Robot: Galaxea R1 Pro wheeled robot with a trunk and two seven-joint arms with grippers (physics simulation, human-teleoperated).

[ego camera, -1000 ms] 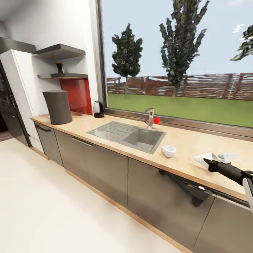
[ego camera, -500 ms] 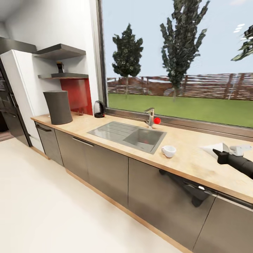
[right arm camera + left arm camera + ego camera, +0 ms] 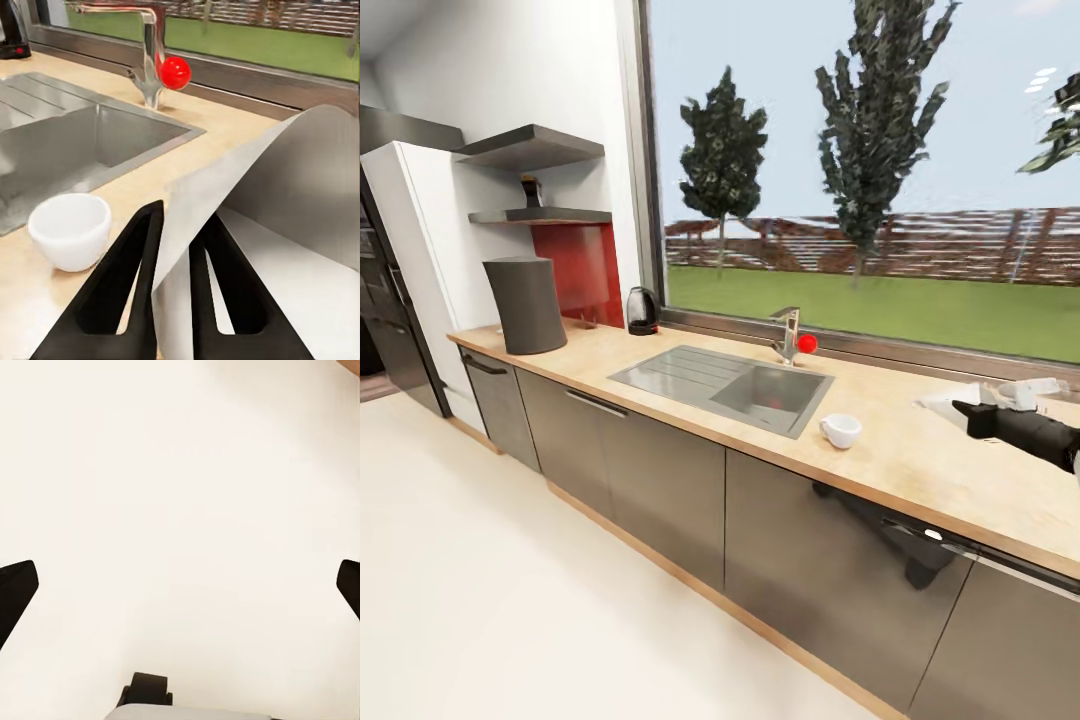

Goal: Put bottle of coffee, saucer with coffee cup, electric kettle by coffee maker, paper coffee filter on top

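My right gripper (image 3: pixel 962 409) hovers over the right part of the wooden countertop (image 3: pixel 920 460), shut on a white paper coffee filter (image 3: pixel 939 402). In the right wrist view its fingers (image 3: pixel 135 262) pinch the filter's (image 3: pixel 300 195) edge. A white coffee cup (image 3: pixel 840 430) (image 3: pixel 69 229) stands on the counter near the sink's corner. The grey coffee maker (image 3: pixel 525 305) is at the counter's far left end. A dark electric kettle (image 3: pixel 641 310) stands by the window. The dark bottle of coffee (image 3: pixel 530 190) is on the wall shelf (image 3: pixel 545 215). My left gripper (image 3: pixel 180 585) is open above pale floor.
A steel sink (image 3: pixel 725 385) with a faucet (image 3: pixel 789 335) and a red ball (image 3: pixel 806 343) lies between the cup and the kettle. A white fridge (image 3: pixel 415 270) stands beyond the counter's left end. Open floor (image 3: pixel 510 580) runs along the cabinets.
My right arm has carried the filter up in the picture, away from the counter's front edge toward the window. The cup, kettle and coffee maker stayed put.
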